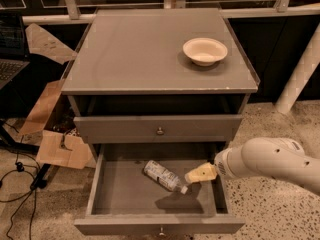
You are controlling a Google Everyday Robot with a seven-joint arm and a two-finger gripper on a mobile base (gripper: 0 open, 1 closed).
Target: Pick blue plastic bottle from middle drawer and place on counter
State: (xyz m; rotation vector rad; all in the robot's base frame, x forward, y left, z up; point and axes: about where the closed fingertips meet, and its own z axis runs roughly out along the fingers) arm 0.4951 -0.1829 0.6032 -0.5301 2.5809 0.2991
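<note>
The blue plastic bottle (163, 176) lies on its side inside the open middle drawer (150, 225), its cap end pointing to the lower right. My gripper (197, 174), with pale yellow fingers, reaches in from the right on a white arm and sits right beside the bottle's cap end, just above the drawer floor. The counter (135, 54) is the grey cabinet top above, and it carries only a cream bowl.
A cream bowl (205, 50) stands at the counter's back right. A closed drawer front with a knob (160, 131) sits above the open drawer. Cardboard pieces (60, 151) and cables lie on the floor to the left. A white post (300, 79) rises at the right.
</note>
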